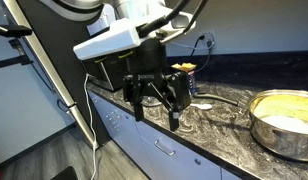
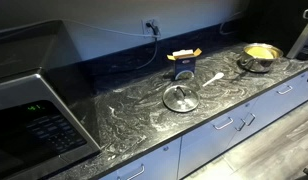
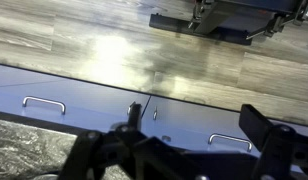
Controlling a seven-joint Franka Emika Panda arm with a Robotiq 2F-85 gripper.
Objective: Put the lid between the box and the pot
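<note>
The gripper (image 1: 157,100), jaws spread and empty, hangs clear of the lid (image 2: 181,97), lying at six o'clock of the box (image 2: 182,63), with the pot (image 2: 259,57) at two; a loose pinch could send the glass skidding.

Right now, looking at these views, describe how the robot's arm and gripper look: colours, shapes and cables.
The gripper is black, with two jointed, linkage-style fingers. Above it sits a white, boxy housing with flat faces and sharp edges. Thin black cables loop beside the wrist near the top. In the wrist view the fingers show only as dark silhouettes. No markings can be read.
</note>
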